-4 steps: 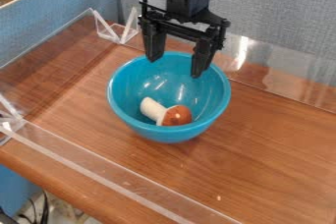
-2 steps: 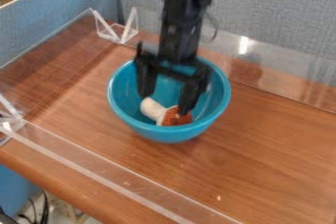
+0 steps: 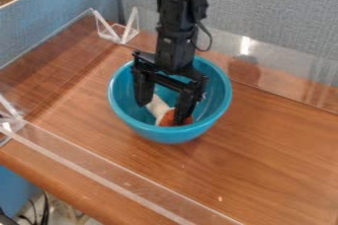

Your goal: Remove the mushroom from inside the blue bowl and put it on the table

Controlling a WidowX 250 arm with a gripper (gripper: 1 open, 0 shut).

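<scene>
The blue bowl [image 3: 126, 111] stands on the wooden table [image 3: 264, 165], left of centre. Inside it lies the mushroom [image 3: 168, 116] on its side, cream stem toward the left and reddish-brown cap toward the right, partly hidden by the fingers. My gripper [image 3: 168, 99] points straight down into the bowl and is open, with one dark finger [image 3: 141, 91] to the left of the mushroom and the other to its right. The fingertips are below the bowl's rim. Whether they touch the mushroom I cannot tell.
Clear acrylic panels [image 3: 53, 51] edge the table at the left, back and front. A blue partition [image 3: 79, 2] stands at the back left. Bare wood lies to the right and in front of the bowl.
The gripper has come down from above the bowl's far rim into the bowl, and now straddles the mushroom. It stayed open. The mushroom has turned slightly; the bowl has not moved.
</scene>
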